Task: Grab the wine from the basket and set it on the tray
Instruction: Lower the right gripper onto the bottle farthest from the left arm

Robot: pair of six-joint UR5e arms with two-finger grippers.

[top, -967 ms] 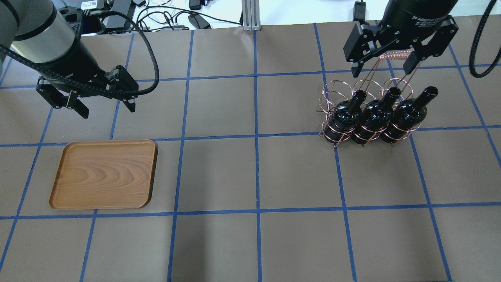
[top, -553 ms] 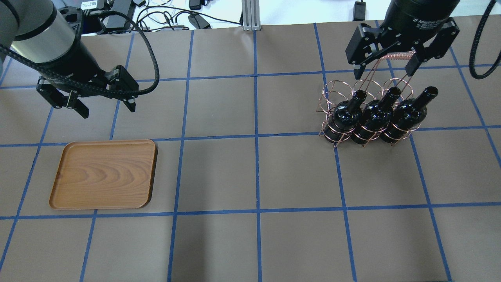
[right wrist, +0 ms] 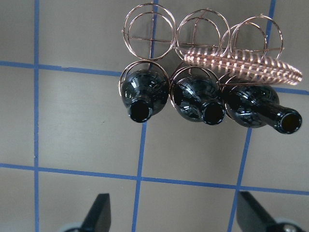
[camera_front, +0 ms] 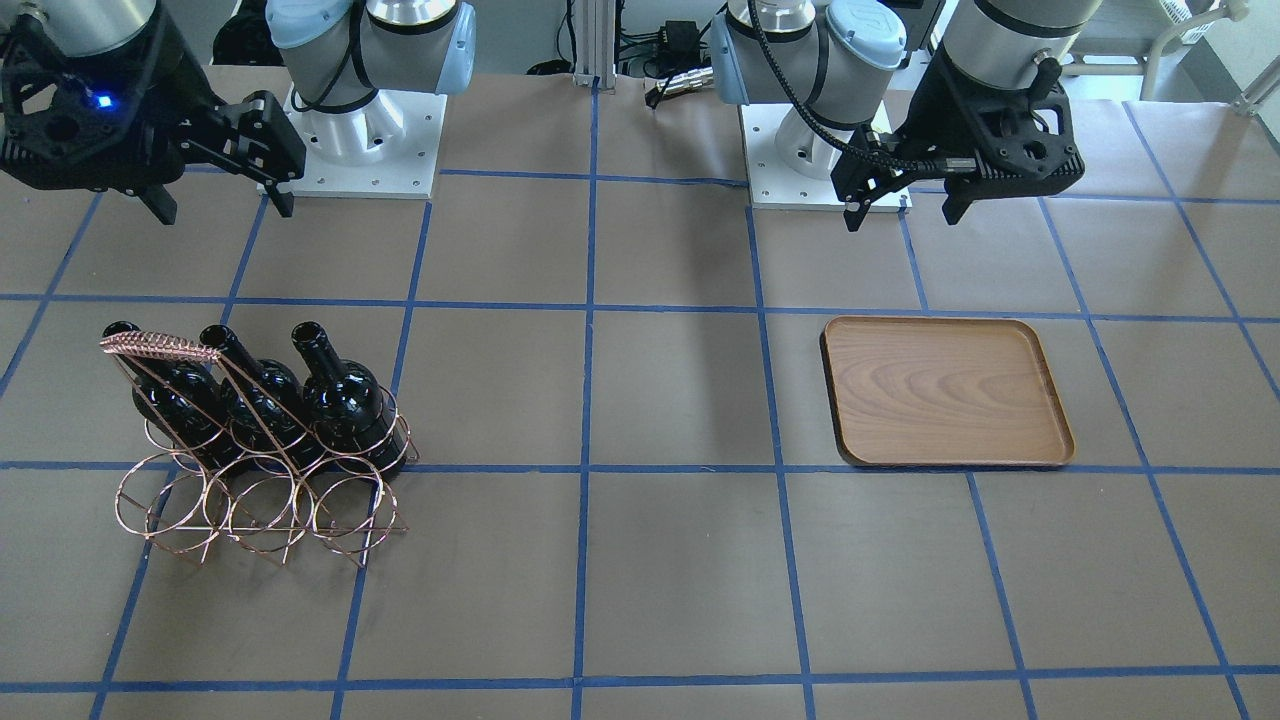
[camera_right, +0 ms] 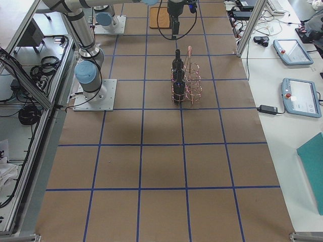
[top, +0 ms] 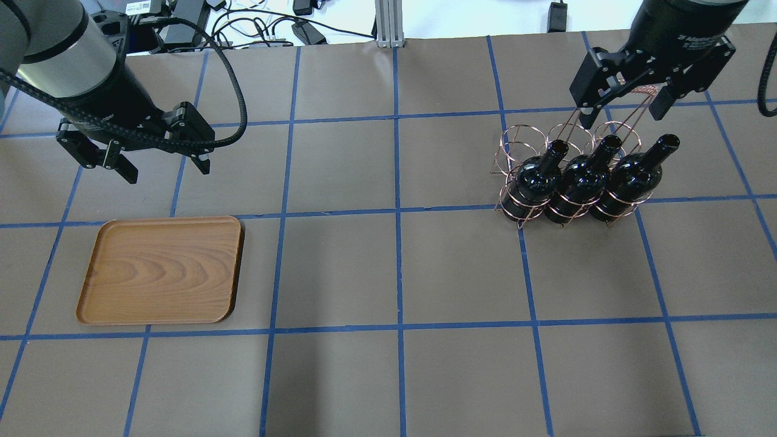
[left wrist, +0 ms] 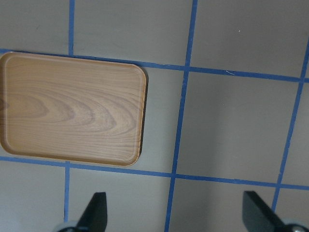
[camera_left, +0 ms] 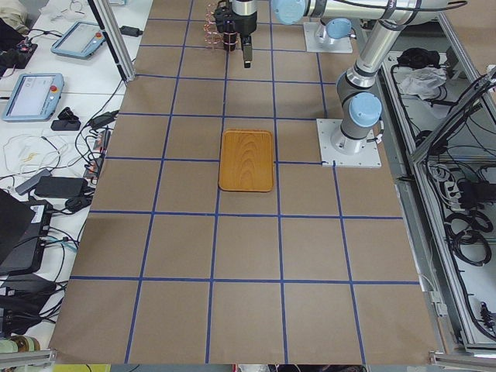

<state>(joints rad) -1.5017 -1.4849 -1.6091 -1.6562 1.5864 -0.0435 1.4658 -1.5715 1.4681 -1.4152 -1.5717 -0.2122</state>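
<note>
right hand (top: 619,114) hovers spread above the basket (top: 515,137). the wine (top: 583,177) stands in its robot-side row. centre on one neck, drop straight, and keep clear of the handle (camera_front: 160,346).

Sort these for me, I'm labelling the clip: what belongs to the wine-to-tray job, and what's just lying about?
Job: three wine bottles, wire bottle basket, wooden tray, right hand, left hand.
Lying about: loose cables, two teach pendants.
</note>
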